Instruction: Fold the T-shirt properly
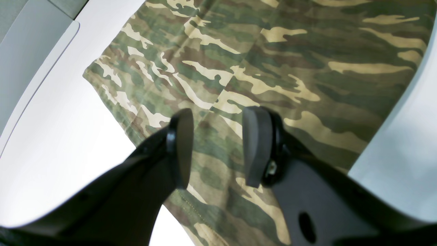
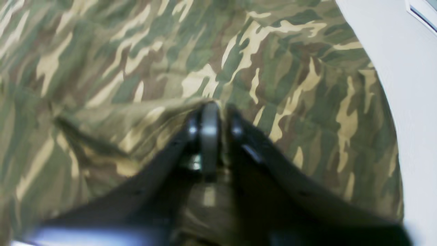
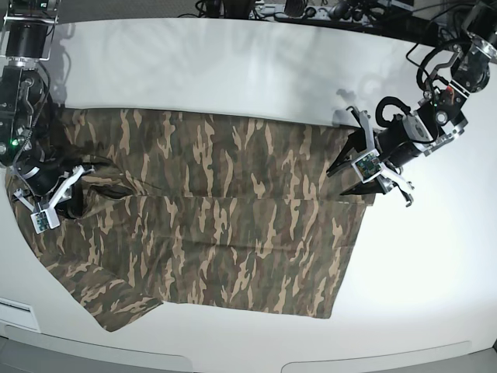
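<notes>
Lying half-folded on the white table (image 3: 233,70), the T-shirt (image 3: 217,225) has the right fingers (image 2: 218,112) pinching it; the left fingers (image 1: 184,147) are spread.

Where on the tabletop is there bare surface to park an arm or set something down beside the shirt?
Bare white table runs along the far edge behind the camouflage-print cloth T-shirt, and again beyond its edge where the left end effector hovers. A narrow bare strip lies along the near edge. The middle, and the side around the right end effector, are covered by cloth.
</notes>
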You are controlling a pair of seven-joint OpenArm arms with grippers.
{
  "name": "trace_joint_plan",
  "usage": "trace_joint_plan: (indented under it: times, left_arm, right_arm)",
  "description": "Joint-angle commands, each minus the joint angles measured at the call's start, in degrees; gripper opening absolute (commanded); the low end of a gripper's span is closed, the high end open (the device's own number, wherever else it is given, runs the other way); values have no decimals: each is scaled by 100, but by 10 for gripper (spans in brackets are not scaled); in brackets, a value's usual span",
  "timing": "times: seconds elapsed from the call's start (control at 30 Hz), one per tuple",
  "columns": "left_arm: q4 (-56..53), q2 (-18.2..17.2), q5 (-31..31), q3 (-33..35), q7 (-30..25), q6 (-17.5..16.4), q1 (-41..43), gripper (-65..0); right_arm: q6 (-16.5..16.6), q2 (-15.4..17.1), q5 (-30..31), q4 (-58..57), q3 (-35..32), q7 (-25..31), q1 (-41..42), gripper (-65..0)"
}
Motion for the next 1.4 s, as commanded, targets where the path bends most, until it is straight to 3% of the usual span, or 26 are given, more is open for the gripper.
trace_joint_plan:
  times: [0.0, 0.07, 0.1, 0.17, 0.27, 0.3, 0.43, 0.5, 0.53, 0.6, 0.67, 0.73, 0.77, 0.93, 1.03, 1.13, 1.23, 1.37]
  left_arm:
    - [72, -98, -50, -70, -146, 26, -94, -398]
    - [70, -98, -50, -70, -144, 26, -94, -398]
    - [70, -98, -50, -70, -144, 26, -92, -398]
    - [70, -98, -50, -70, -144, 26, -92, -398]
    - [70, -98, -50, -70, -144, 26, -92, -398]
    - [70, -98, -48, -70, -144, 26, -92, -398]
    - [70, -98, -50, -70, -144, 28, -92, -413]
    - [72, -98, -50, -70, -144, 37, -94, -545]
    - [70, -98, -50, -70, -136, 70, -92, -642]
    - [72, -98, -50, -70, -44, 186, -94, -650]
    - [72, -98, -48, -70, -39, 236, -96, -650]
    - [105, -96, -50, -70, -42, 151, -129, -650]
    - [118, -98, -48, -70, -39, 7, -175, -650]
    - [120, -96, -52, -70, -39, -776, -487, -650]
    - [118, -79, -52, -70, -2, -723, -625, -650]
    - [87, 22, -76, -70, 245, -726, -748, -650]
    - [37, 116, -98, -66, 238, -732, -761, -650]
    - [-164, 315, -44, 39, 238, -728, -776, -650]
  right_arm:
    - [-105, 107, 24, 87, 57, 166, 177, -408]
    - [-249, 109, 57, 87, 57, 127, 271, -259]
    - [-306, 111, 160, 90, 57, 39, 332, -235]
    - [-136, 111, 774, 92, 57, -264, 470, -234]
    - [981, 122, 2046, 92, 57, -846, 597, -235]
    - [1217, 122, 2358, 94, 57, -1001, 640, -235]
    - [1176, 164, 2293, 98, 63, -1403, 826, -242]
    - [951, 243, 2234, 157, 63, -1661, 907, -333]
    - [855, 282, 2247, 214, 63, -1849, 935, -431]
    - [603, 369, 2415, 378, 63, -2457, 933, -650]
    - [474, 433, 2573, 507, 63, -3003, 887, -650]
    - [723, 520, 2649, 603, 63, -3233, 713, -650]
    - [852, 549, 2640, 651, 63, -3252, 588, -650]
    - [859, 603, 2516, 916, 63, -3346, -232, -650]
    - [824, 601, 1862, 1084, 63, -2994, -743, -650]
    - [472, 599, 1182, 1099, 63, -2428, -1056, -650]
    - [243, 599, 901, 1097, 63, -2186, -1246, -650]
    - [168, 595, 612, 1091, 63, -1856, -1368, -650]
